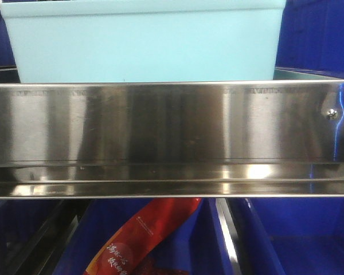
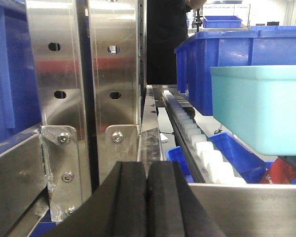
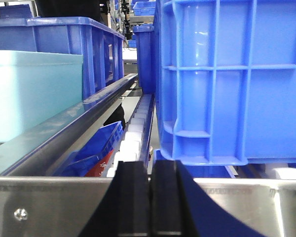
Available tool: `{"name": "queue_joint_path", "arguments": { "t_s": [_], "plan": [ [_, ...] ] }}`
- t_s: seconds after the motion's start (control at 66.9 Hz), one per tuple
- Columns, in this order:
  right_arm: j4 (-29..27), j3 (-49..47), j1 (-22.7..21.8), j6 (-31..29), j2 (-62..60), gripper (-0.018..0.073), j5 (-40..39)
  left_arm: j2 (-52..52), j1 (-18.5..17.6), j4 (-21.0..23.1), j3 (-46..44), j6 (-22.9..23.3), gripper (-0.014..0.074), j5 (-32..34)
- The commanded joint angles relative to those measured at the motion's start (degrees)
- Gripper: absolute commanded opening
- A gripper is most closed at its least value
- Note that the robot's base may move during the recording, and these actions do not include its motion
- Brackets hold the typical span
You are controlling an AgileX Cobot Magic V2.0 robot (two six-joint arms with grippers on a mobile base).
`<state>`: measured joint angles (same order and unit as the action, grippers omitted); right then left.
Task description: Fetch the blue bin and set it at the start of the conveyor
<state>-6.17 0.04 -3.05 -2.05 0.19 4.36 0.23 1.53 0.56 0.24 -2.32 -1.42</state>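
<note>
Steel racking fills the view, with a polished rail (image 1: 172, 132) across the front of the shelf and dark blue crates (image 3: 227, 79) on either side. Just behind that rail stands the bin (image 1: 143, 46), upright on the shelf, with white rollers (image 2: 197, 143) running along beside it. A red packet (image 1: 143, 235) lies in a crate on the level below. A roller conveyor is in view.

The left gripper (image 2: 148, 197) has its pads pressed together on nothing, low at the rail, with the bin to its right. The right gripper (image 3: 149, 197) is likewise closed and empty, with the bin to its left, so the bin sits between the two.

The bin looks thin-walled and light, though its inside is hidden and a load cannot be ruled out. Its smooth, slightly tapered walls would likely slip and flex under a squeeze. The rolled rim seems the surer hold, one gripper on each short end, lifting level to clear the rail.
</note>
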Motion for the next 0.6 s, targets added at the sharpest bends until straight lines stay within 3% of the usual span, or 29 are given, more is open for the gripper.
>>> {"name": "queue_joint_path", "arguments": {
  "t_s": [0.0, 0.433, 0.583],
  "plan": [
    [-0.1, 0.0, 0.2, -0.4, -0.2, -0.0162, -1.4, -0.2, 0.0, 0.4, -0.2, -0.2, -0.0111, 0.9],
    [-0.1, 0.0, 0.2, -0.4, -0.2, -0.0162, -1.4, -0.2, 0.0, 0.4, -0.2, -0.2, -0.0111, 1.0],
    [-0.1, 0.0, 0.2, -0.4, -0.2, -0.0162, -1.6, -0.2, 0.0, 0.4, -0.2, -0.2, -0.0111, 4.8]
  ]
}}
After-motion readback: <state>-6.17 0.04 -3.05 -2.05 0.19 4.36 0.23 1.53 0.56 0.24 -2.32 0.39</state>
